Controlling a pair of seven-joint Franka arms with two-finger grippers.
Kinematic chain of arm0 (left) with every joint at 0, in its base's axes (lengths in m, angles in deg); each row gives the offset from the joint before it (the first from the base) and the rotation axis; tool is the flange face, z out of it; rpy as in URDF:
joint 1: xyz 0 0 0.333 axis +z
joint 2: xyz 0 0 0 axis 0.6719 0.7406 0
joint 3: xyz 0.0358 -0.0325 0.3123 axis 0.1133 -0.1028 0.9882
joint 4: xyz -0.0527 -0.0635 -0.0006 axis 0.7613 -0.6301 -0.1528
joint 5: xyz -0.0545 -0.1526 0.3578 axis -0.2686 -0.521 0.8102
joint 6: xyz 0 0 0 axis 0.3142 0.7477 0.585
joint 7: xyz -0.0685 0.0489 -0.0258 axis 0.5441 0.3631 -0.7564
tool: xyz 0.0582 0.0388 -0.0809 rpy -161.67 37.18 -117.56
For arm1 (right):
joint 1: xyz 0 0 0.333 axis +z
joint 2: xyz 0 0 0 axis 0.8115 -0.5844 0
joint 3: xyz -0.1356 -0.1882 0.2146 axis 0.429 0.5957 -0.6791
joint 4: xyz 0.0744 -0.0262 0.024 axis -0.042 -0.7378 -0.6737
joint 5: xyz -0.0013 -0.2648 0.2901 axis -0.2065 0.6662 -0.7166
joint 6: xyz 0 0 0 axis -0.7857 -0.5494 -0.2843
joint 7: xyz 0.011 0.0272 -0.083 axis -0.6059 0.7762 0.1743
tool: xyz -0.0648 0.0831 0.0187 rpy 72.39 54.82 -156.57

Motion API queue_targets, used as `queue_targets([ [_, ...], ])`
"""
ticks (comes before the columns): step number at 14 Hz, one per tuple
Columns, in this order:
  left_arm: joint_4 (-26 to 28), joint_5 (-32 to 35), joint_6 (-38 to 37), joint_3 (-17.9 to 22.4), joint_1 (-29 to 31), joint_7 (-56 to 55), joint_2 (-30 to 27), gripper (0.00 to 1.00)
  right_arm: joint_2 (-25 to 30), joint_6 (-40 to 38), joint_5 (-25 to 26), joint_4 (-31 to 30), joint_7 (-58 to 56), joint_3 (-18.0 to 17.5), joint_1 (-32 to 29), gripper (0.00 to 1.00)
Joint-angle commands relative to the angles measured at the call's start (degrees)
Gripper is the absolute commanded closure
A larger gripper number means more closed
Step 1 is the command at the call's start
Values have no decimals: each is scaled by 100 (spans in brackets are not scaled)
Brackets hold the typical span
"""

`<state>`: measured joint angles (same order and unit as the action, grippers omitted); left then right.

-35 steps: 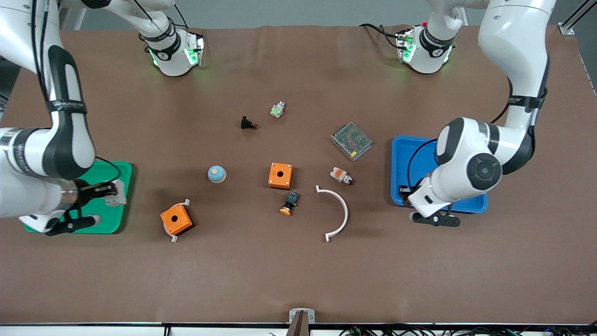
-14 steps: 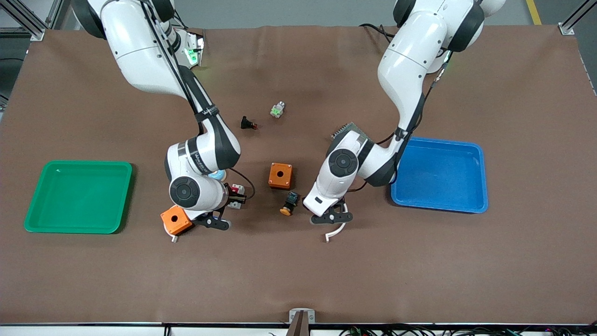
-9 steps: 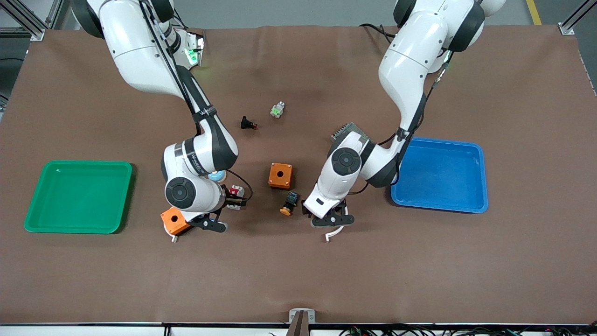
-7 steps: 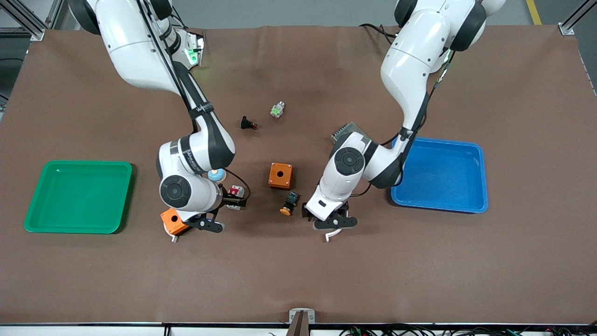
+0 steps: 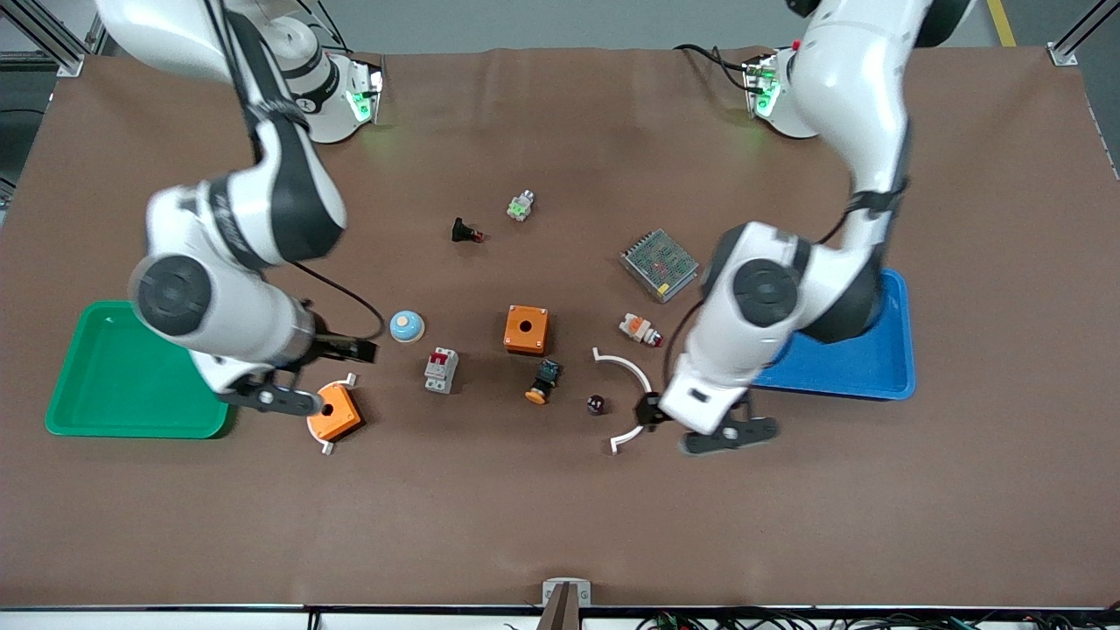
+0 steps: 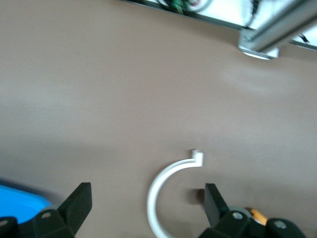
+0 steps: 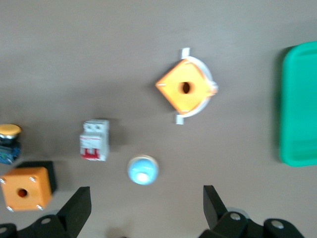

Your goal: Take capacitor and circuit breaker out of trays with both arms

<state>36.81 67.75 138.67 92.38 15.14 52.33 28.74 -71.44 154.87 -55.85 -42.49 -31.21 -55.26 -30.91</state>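
The breaker (image 5: 440, 369), white-grey with a red switch, lies on the table between the blue dome (image 5: 407, 326) and the orange box (image 5: 526, 329), a little nearer to the front camera; it also shows in the right wrist view (image 7: 95, 140). The capacitor (image 5: 596, 403), tiny and dark, lies on the table beside the white arc (image 5: 646, 385). My right gripper (image 5: 359, 352) (image 7: 146, 197) is open and empty, over the table beside the bracketed orange box (image 5: 332, 411). My left gripper (image 5: 649, 409) (image 6: 147, 198) is open and empty over the white arc (image 6: 163, 188).
A green tray (image 5: 105, 385) lies at the right arm's end, a blue tray (image 5: 875, 376) at the left arm's end. An orange-capped button (image 5: 543, 382), a white-orange part (image 5: 639, 329), a metal power supply (image 5: 659, 264), a black button (image 5: 464, 232) and a green-white part (image 5: 521, 206) lie mid-table.
Both grippers have let go: the breaker and the capacitor now lie on the table. The right gripper has drawn back toward the green tray, the left toward the blue tray.
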Motion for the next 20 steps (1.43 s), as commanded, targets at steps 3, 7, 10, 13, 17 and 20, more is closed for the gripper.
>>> queue_targets([
  [3,530,-10,-1235,-47,650,1204,-1054,0,1197,-84,156,-777,-1497,-62,-907,0],
  [7,888,8,-1704,-56,1292,2006,-1958,0,1822,-329,156,-962,-2360,-62,-1567,0],
  [10,1967,8,-1704,-65,1477,2532,-3116,0,2550,-330,200,-1488,-2386,-53,-1656,0],
  [13,2751,8,-1668,-616,2081,2543,-3971,0,2913,-373,463,-1745,-2431,-71,-1647,0],
  [17,3456,8,-1598,-742,2145,2543,-4685,0,3229,-382,472,-1982,-2448,-97,-1630,0],
  [20,2732,86,-1607,-733,2075,2569,-4083,0,3221,-347,638,-1965,-2457,-114,-1577,0],
])
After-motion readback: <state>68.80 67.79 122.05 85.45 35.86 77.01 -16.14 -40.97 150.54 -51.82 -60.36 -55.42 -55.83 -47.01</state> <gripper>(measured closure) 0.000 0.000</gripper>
